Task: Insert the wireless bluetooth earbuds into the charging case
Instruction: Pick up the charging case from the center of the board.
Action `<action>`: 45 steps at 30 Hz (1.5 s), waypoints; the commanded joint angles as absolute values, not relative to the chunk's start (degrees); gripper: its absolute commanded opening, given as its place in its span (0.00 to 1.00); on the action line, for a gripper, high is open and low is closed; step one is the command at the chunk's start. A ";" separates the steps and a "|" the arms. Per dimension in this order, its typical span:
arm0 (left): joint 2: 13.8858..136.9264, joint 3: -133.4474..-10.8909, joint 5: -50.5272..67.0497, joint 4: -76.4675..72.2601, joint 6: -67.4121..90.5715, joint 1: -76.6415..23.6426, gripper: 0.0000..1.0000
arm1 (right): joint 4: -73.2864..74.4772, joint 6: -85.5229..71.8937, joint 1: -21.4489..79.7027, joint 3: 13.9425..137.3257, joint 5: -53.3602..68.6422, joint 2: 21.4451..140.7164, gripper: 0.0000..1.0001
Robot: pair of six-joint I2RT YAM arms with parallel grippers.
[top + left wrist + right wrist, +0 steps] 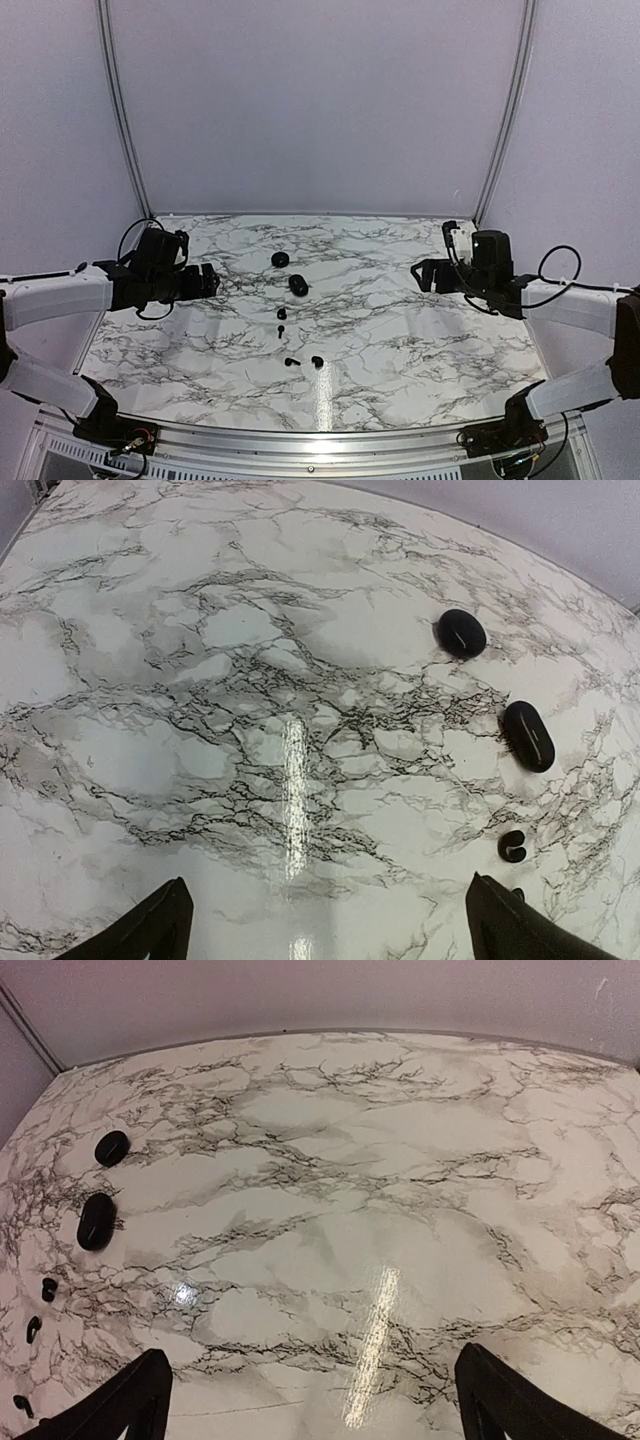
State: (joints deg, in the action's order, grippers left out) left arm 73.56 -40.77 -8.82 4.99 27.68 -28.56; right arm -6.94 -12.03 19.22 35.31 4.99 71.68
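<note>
Several tiny black earbuds (pixel 282 314) lie scattered on the marble table (pixel 400 330), two of them nearer the front (pixel 291 361). Behind them sit a black oval pebble-like case (pixel 298 285) and a black round disc-like case (pixel 281 259), both closed; which one is the charging case I cannot tell. My left gripper (pixel 205 280) hovers open to their left, my right gripper (pixel 422 273) open far to their right. The left wrist view shows the disc (pixel 461 633), the oval (pixel 527 736) and one earbud (pixel 512 846) right of the open gripper (pixel 326 900). The right wrist view shows the open gripper (pixel 310 1380) over bare marble.
In the right wrist view the disc (pixel 111 1148), the oval (pixel 96 1221) and earbuds (pixel 48 1288) sit at the far left edge. Grey walls with metal posts (pixel 500 130) enclose the table behind. A metal rail (pixel 320 440) runs along the near edge.
</note>
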 commanded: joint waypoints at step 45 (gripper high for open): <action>60.60 -30.66 -14.15 -5.46 24.45 -30.41 0.99 | 14.27 -4.23 46.14 95.28 0.26 128.24 0.75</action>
State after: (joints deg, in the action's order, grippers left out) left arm 61.78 -31.48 -13.15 -4.05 25.71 -30.13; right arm 13.30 -3.38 46.28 92.36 0.93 126.58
